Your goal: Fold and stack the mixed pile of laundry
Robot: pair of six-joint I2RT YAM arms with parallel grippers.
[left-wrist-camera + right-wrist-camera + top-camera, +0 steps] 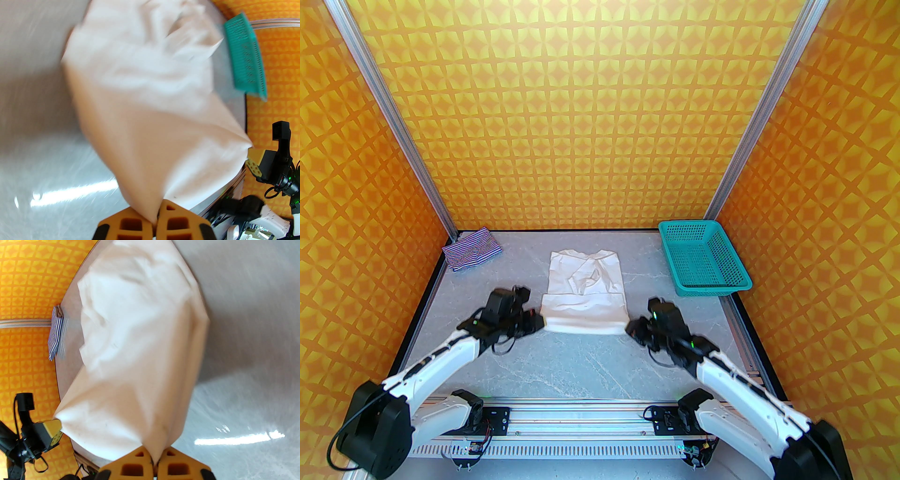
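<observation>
The left jaws are closed tight on the near left corner of the white cloth (586, 300). In the left wrist view the fabric is pinched between the two orange fingers (131, 225) and fans out from them. The right jaws are closed in the same way on the near right corner, the cloth drawn in between their orange fingers (180, 466). Each wrist view also shows the other arm's jaws meeting the opposite corner of the cloth (both of these pictures are blurred).

From above, the near edge of the white cloth runs straight between the two jaws as a thick band. Beyond it the cloth lies as a folded, wrinkled rectangle in the middle of the grey desk (562, 361), its length pointing toward the back wall.

The striped garment (471, 248) lies folded flat in the far left corner of the desk, against the orange wall and well apart from the white cloth. A teal basket (712, 287) stands in the far right corner, also apart from the cloth.
</observation>
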